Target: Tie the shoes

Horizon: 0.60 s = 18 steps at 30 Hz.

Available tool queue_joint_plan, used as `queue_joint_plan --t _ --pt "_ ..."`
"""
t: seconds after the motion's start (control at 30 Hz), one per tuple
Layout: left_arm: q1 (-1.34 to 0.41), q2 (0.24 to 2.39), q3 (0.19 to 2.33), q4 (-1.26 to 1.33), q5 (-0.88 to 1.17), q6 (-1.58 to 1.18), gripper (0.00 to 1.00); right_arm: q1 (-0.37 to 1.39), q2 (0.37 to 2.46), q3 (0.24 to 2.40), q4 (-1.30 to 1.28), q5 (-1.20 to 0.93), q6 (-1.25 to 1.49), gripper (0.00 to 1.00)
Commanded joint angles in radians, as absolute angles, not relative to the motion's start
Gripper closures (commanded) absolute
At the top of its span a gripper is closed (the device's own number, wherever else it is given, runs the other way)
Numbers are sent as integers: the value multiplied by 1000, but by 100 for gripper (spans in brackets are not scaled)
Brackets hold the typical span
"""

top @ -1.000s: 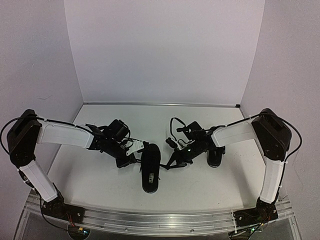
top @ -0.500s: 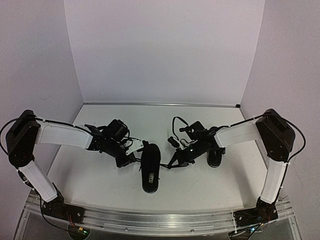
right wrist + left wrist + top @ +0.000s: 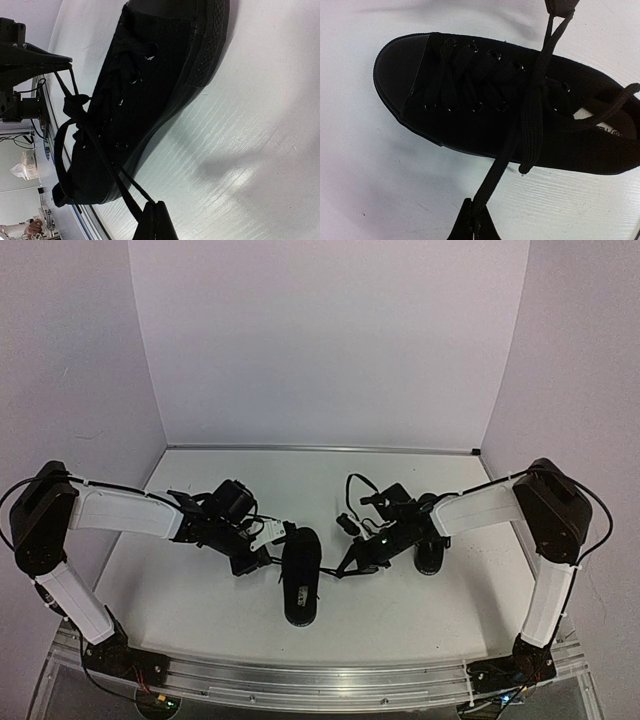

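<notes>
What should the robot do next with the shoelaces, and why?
Probably pull the thin black laces apart sideways. The left jaws and right jaws are each shut on one lace end. The laces cross over the all-black low shoe in a twist that looks slack, not yet snug.

Both arms wear white boxy plastic shells (image 3: 128, 511) between bulky black joint housings (image 3: 553, 508), thin black cables (image 3: 347, 486) looping alongside, with black bases (image 3: 110, 655) on the silver aluminium rail (image 3: 320, 677)
</notes>
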<state>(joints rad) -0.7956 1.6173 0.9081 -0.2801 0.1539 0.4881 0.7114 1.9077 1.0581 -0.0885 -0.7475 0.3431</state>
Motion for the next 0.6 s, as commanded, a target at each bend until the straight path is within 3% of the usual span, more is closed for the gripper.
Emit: queue_joint_plan --t 0.0,0.33,0.57 --pt "-752 1607 893 -350 44 469 100 668 1887 1017 -195 -658 328 100" --pt "-750 1597 903 -337 88 469 100 667 1889 1028 -172 -698 332 100" --pt "-767 1630 1014 -342 174 495 100 712 1895 1190 -156 -785 330 100"
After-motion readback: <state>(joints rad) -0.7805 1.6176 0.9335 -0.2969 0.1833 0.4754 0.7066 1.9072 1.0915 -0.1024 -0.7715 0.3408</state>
